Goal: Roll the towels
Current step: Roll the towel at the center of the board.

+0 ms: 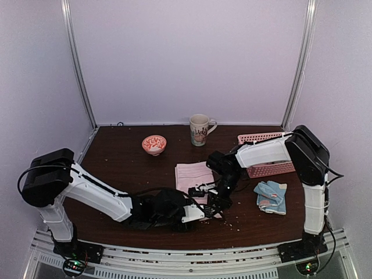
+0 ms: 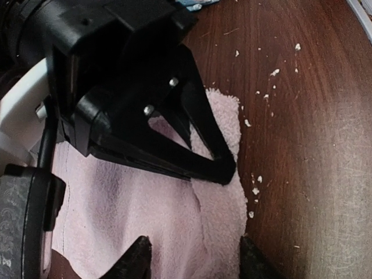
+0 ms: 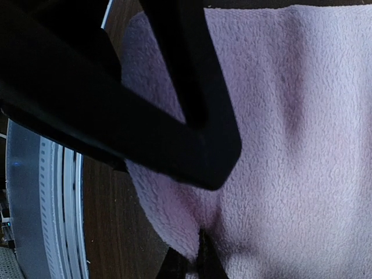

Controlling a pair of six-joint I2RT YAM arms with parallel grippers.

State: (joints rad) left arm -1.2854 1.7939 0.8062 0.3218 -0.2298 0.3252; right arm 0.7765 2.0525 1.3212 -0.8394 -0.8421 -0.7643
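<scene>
Dark crumb-strewn table [image 2: 308, 128]. Right claw [image 3: 200, 260] pinched shut on pink towel [image 3: 290, 145] at its near edge, mid-table; left claw [image 2: 195, 261] apart, straddling same edge. Risk: thin pinch slipping, claws colliding, roll loose. Blue towel [image 1: 271, 196] well right, not yet rolled.

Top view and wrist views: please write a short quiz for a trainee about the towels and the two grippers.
1. True or false: the right gripper is shut on the pink towel.
2. How many towels lie on the table in the top view?
3. Fill the gap: the left gripper has its jaws ____, one finger at each side of the pink towel's folded edge.

Key: 1 true; 2 two, the pink towel and the blue towel; 3 open.
</scene>
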